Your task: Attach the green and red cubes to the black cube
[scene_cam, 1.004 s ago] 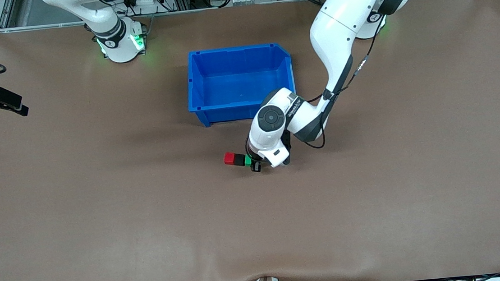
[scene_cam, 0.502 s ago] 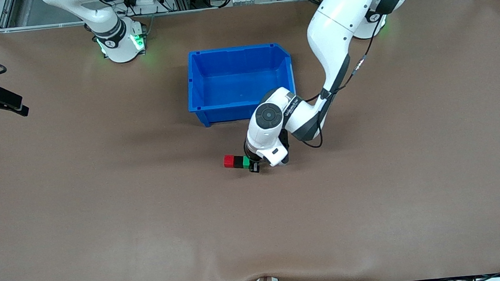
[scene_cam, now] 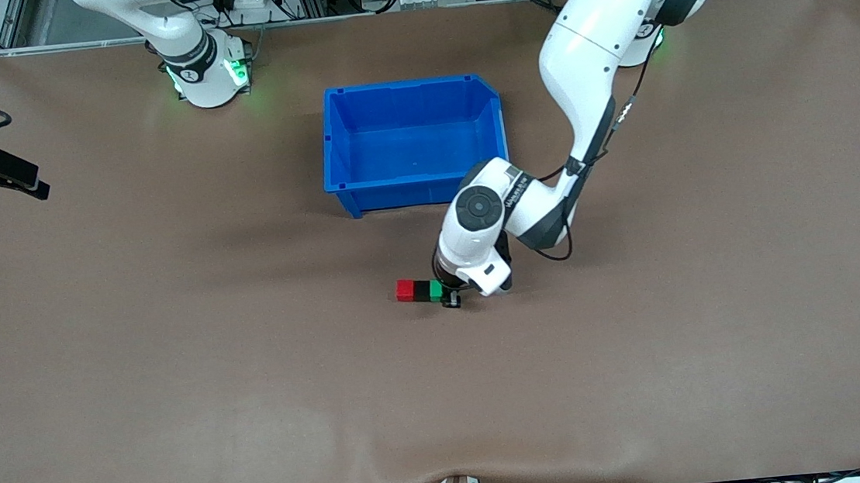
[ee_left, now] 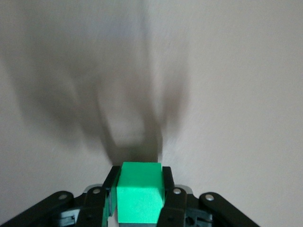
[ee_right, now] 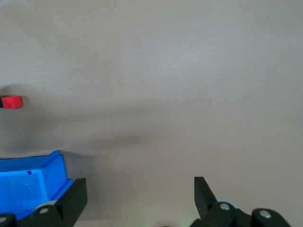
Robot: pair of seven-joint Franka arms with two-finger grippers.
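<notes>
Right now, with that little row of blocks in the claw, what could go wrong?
The left gripper pinches only the green cube, at one end of the row. The black cube and red cube stick out sideways past it, so a jolt might break them off. The blue bin stands close by; a swing toward it might knock the row. The right gripper waits open, well away.

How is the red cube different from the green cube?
The red cube is bright red; the green cube is bright green. The red cube sits free at the row's end toward the right arm's side, while the green cube is pinched by the left gripper. Both look the same size and both touch the black cube between them.
</notes>
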